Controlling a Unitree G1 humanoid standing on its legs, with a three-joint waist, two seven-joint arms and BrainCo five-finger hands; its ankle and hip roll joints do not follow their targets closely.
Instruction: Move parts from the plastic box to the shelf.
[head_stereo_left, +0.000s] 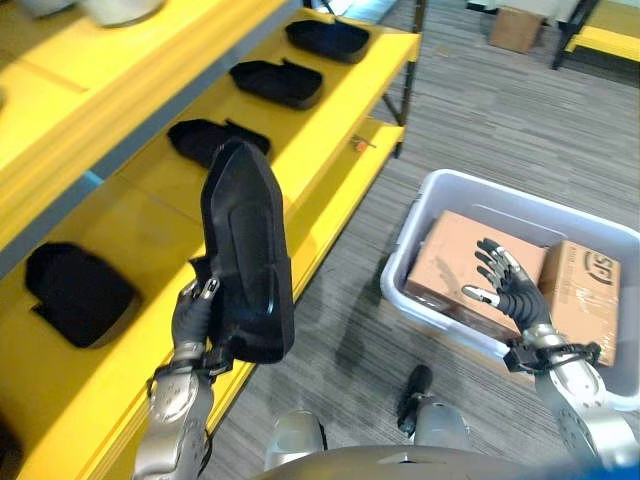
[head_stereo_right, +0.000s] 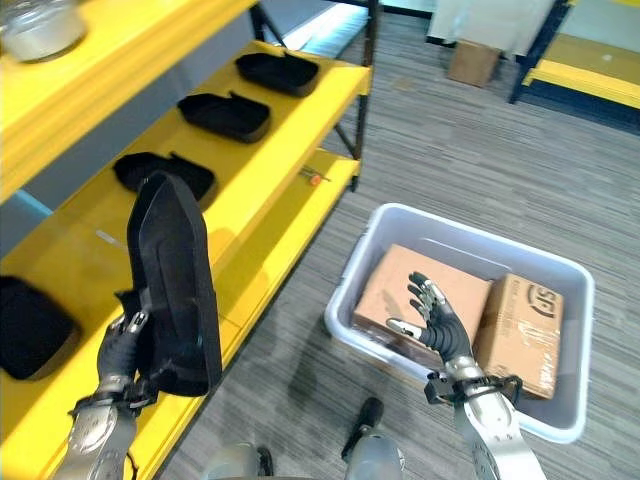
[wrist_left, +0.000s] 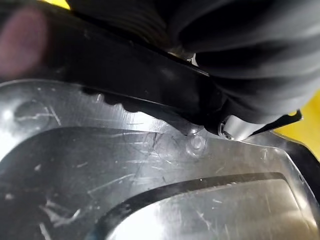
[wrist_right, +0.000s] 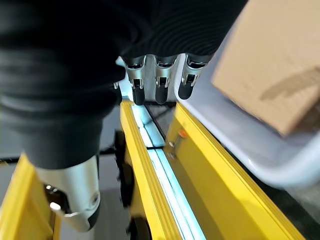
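Your left hand (head_stereo_left: 192, 312), lower left of the frame, has its fingers curled round the bottom end of a long black part (head_stereo_left: 247, 255), held upright over the front edge of the yellow shelf (head_stereo_left: 330, 130). Four more black parts (head_stereo_left: 276, 82) lie in a row on that shelf, from left to upper centre. Your right hand (head_stereo_left: 510, 283), lower right, hovers with fingers spread and holding nothing, above the cardboard boxes (head_stereo_left: 445, 262) inside the plastic box (head_stereo_left: 420, 210) on the floor.
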